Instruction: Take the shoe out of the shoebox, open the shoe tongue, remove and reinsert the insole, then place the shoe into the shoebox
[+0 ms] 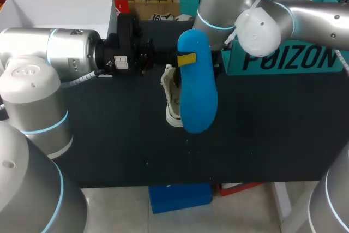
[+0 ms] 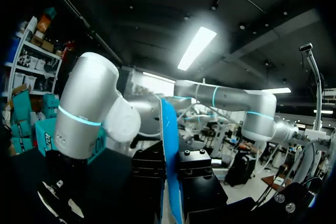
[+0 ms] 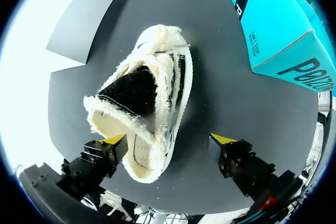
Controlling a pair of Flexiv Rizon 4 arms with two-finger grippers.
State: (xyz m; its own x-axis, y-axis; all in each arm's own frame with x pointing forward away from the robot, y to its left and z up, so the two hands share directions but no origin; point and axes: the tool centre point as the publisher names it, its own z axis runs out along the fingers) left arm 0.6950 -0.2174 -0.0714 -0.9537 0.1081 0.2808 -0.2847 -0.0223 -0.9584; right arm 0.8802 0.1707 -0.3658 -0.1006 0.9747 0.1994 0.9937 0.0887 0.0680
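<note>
The left end effector (image 2: 169, 169) is clamping the blue insole (image 1: 196, 88) directly above the shoe (image 3: 149, 103), which is lying on the bench (image 1: 272, 129). Their long axes are running roughly parallel. The right end effector (image 3: 168, 139) is hovering wide open over the shoe.

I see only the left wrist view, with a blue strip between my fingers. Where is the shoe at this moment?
Observer: The shoe stands on the black table, under the blue insole that your left gripper holds.
Operator: Does the right gripper hold the shoe?
Observer: No, the right gripper is open above it.
Operator: How does its opening face?
Observer: Upward, toward the right wrist camera; the inside looks dark.
</note>
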